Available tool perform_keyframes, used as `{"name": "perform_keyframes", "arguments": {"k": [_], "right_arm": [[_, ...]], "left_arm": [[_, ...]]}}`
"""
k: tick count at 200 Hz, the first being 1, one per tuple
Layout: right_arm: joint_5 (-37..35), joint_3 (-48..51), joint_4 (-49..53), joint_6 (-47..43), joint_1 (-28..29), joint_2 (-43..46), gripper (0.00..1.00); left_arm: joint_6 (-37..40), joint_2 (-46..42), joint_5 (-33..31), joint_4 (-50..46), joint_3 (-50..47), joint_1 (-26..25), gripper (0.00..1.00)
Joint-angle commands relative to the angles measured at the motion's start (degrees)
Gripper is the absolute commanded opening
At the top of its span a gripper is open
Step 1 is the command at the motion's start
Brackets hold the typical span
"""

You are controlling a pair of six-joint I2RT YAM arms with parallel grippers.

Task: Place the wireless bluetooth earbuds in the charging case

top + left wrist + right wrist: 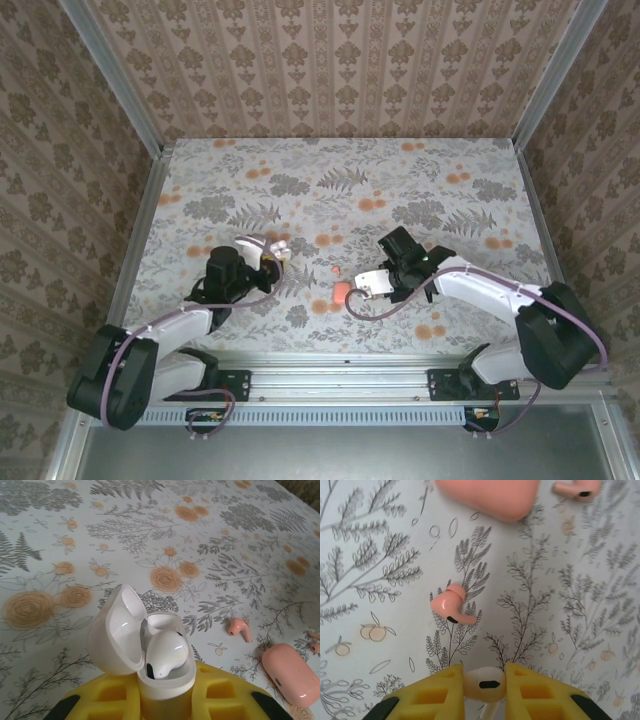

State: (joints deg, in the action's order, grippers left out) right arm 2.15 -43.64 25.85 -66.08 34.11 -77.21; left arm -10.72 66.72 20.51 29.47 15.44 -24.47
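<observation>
My right tool (372, 285) clamps a white bud (487, 684), stem trailing toward my wrist; its open case (122, 630), held tight in my left tool (165, 702), waits to the left across the worktop (400, 180), one socket filled, coral buds (451, 611) loose nearby

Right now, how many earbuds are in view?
4: a white earbud in the open white case, another in the right tool, two pink earbuds on the table.

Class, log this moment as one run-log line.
left gripper: shut on open white case | right gripper: shut on white earbud | coral earbud: on table
</observation>
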Motion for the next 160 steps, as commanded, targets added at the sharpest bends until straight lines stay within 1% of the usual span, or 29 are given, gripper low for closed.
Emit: {"name": "perform_keyframes", "arguments": {"k": [1,13,15,19,73,113,160], "right_arm": [[3.3,2.0,-3.4,8.1,-0.2,3.6,0.22],[4.3,2.7,-4.6,11.0,-0.3,5.0,0.22],[4.4,2.8,-4.9,11.4,-0.3,5.2,0.22],[4.9,3.0,-5.3,12.4,-0.3,5.7,0.21],[11.4,4.7,-12.2,25.2,-1.6,10.0,0.21],[17.1,5.0,-17.1,34.6,-3.8,11.8,0.21],[22.5,6.9,-27.5,48.4,-5.1,13.5,0.21]], "left_arm": [[1.9,2.6,-0.5,4.9,2.0,-1.2,0.04],[2.2,4.3,-0.5,7.0,2.2,-1.2,0.04],[2.2,4.6,-0.5,7.3,2.3,-2.5,0.04],[2.3,5.2,-0.4,8.2,2.3,-3.1,0.05],[3.4,12.4,1.2,17.7,2.6,-6.0,0.04],[4.9,15.4,3.9,23.1,2.8,-7.1,0.05],[5.9,19.0,8.1,31.8,2.4,-8.0,0.05]]}}
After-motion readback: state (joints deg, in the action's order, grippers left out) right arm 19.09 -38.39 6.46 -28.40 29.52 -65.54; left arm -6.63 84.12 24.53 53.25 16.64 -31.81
